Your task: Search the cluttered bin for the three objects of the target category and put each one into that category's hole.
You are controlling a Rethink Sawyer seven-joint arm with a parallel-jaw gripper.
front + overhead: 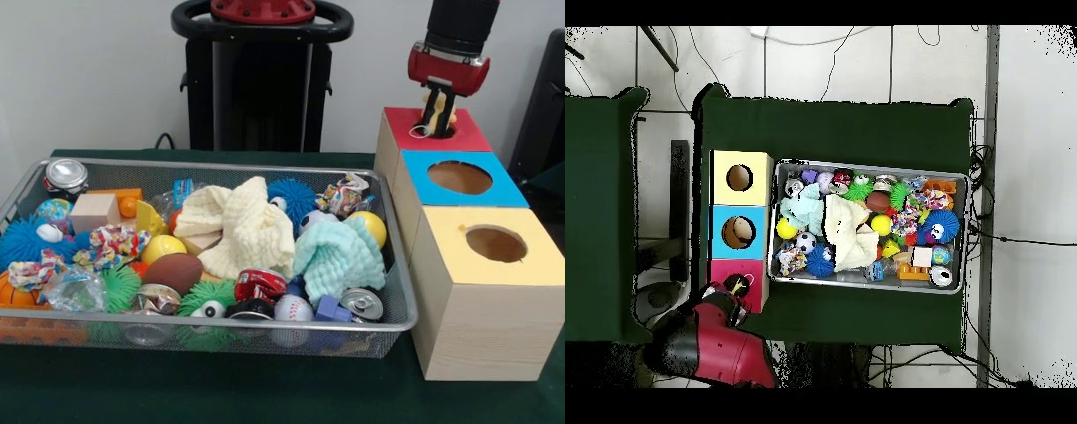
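Note:
The wire-mesh bin is packed with clutter: crushed cans, a yellow ball, a brown football, a baseball, spiky balls and cloths. It also shows in the overhead view. Three wooden boxes stand beside it, with red, blue and yellow tops, each with a round hole. My gripper hangs over the red box's hole, its tip down at the opening. Something pale yellow shows at its tip. In the overhead view the gripper is over the red box.
The boxes stand in a row against the bin's short side on a green cloth. The black pedestal rises behind the bin. A dark object stands at the right edge, behind the boxes.

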